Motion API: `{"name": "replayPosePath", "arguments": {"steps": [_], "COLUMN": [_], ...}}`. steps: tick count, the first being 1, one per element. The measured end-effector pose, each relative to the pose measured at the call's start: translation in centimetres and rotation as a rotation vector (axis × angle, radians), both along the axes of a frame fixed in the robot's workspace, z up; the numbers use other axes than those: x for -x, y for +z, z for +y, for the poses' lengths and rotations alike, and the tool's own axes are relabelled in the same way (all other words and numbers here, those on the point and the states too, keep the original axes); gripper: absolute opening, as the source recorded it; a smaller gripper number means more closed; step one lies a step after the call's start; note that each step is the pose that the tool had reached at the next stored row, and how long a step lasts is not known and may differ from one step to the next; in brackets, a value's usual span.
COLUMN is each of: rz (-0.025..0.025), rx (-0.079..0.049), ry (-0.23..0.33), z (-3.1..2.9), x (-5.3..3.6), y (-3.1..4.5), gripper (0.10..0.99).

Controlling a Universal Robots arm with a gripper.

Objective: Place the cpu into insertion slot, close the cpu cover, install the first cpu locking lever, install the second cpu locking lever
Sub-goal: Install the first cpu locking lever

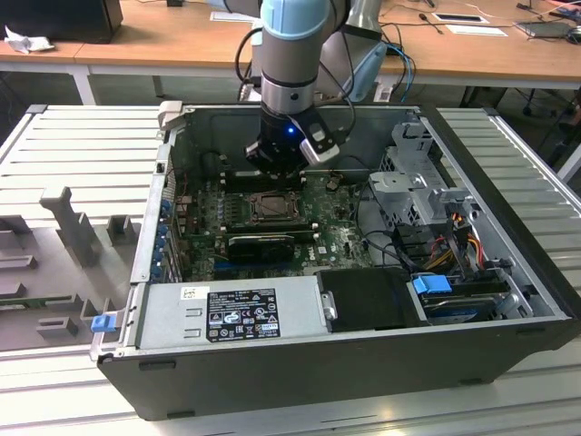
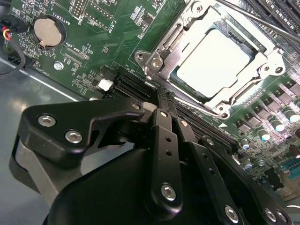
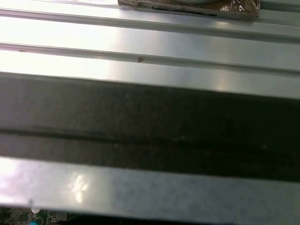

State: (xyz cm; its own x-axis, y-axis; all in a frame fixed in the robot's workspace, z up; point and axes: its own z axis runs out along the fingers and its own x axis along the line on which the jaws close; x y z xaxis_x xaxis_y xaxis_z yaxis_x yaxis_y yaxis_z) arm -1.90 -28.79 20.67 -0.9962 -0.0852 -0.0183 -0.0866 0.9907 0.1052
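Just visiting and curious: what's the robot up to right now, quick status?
Gripper shut, empty, beside the socket. Chip seated in the socket, metal cover down around it. Nothing in the way.

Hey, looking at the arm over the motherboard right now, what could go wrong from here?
1. The gripper, fingers together, sits low beside the cpu cover; a sideways slip might scrape the green board.
2. The cover is down over the cpu, but a thin lever looks unlatched, so the cover may lift.
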Motion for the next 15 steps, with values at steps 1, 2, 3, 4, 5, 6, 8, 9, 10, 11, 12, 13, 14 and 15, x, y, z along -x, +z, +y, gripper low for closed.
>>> {"name": "replayPosePath", "arguments": {"steps": [1, 2, 3, 4, 5, 6, 8, 9, 10, 11, 12, 13, 14, 15], "rz": [0.0, 0.0, 0.0, 0.0002, 0.0002, 0.0001, -0.0001, -0.0002, -0.0001, 0.0, -0.0001, -0.0001, -0.0001, 0.0], "rx": [0.0, 0.0, 0.002, 0.005, 0.008, 0.012, 0.021, 0.025, 0.026, 0.027, 0.026, 0.026, 0.026, 0.026], "ry": [0.0, 0.0, 0.0, 0.0, 0.0, 0.0, 0.0, 0.0, 0.0, 0.0, 0.0, 0.0, 0.0, 0.0], "z": [0.0, 0.0, 0.0, 0.0, 0.0, 0.0, 0.0, 0.01, 0.0, 0.0, 0.0, 0.0, 0.0, 0.0], "x": [0.0, -0.01, -0.02, -0.02, -0.01, -0.01, -0.02, -0.02, -0.02, -0.02, -0.02, -0.02, -0.01, -0.01], "y": [-0.1, -0.15, -0.23, -0.26, -0.27, -0.27, -0.29, -0.3, -0.31, -0.35, -0.4, -0.46, -0.5, -0.54], "gripper": [0.106, 0.106, 0.106, 0.106, 0.106, 0.106, 0.106, 0.106, 0.106, 0.106, 0.106, 0.106, 0.106, 0.106]}}
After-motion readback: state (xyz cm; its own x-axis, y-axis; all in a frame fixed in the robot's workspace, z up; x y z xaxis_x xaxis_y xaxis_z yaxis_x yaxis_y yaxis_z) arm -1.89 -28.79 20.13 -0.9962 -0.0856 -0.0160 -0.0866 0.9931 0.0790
